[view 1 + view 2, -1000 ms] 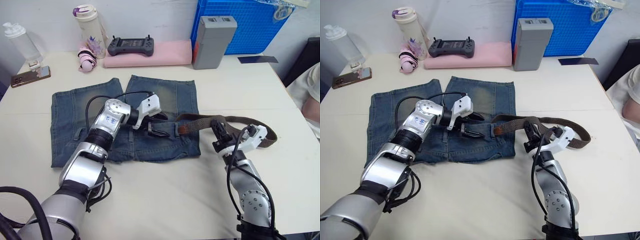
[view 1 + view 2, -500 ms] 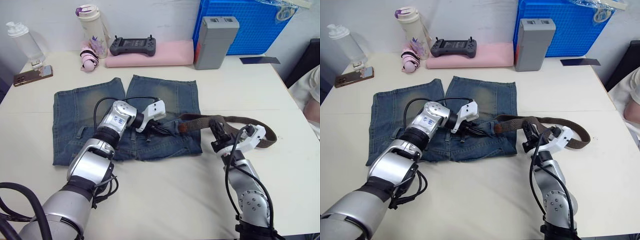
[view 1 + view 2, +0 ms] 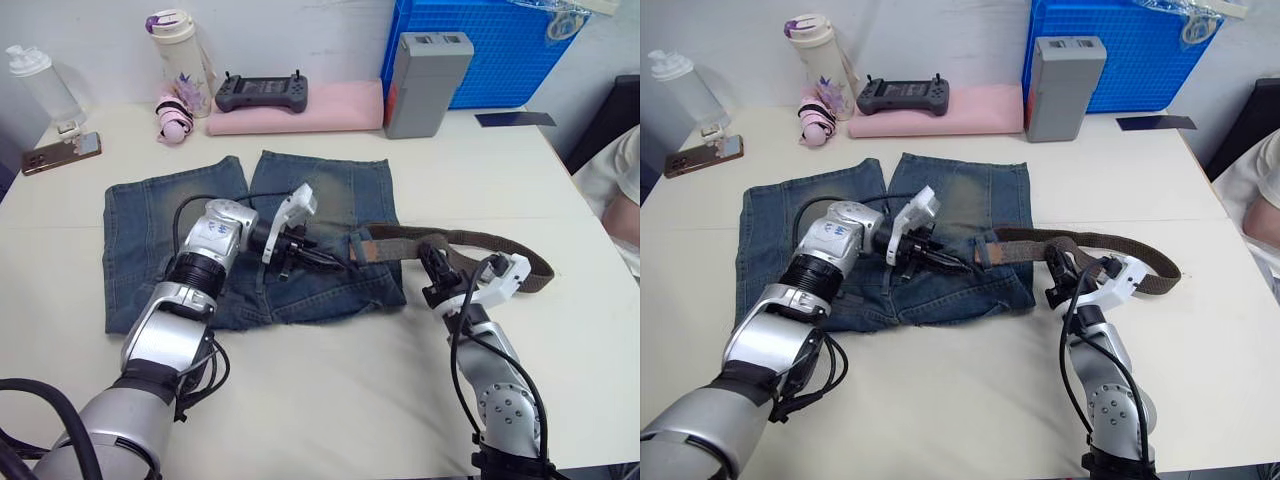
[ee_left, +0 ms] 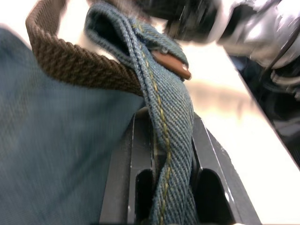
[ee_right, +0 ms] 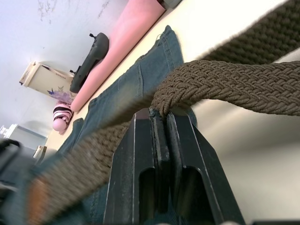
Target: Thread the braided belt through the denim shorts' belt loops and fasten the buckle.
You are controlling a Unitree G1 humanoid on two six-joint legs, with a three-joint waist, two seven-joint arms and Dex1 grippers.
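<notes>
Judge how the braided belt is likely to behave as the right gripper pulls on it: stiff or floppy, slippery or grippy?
Probably floppy: the braided belt lies in a loose loop on the table and bends sharply where the right gripper pinches it. Its coarse weave likely grips the fingers well. It may drag the denim shorts, since the left gripper holds a belt loop there.

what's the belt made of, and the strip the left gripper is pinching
The braided belt looks like woven brown cord or fabric, matte, with a visible plaited weave; its tip seems smooth tan leather. The strip is blue denim, twill ribbed with tan stitching, probably a belt loop.
</notes>
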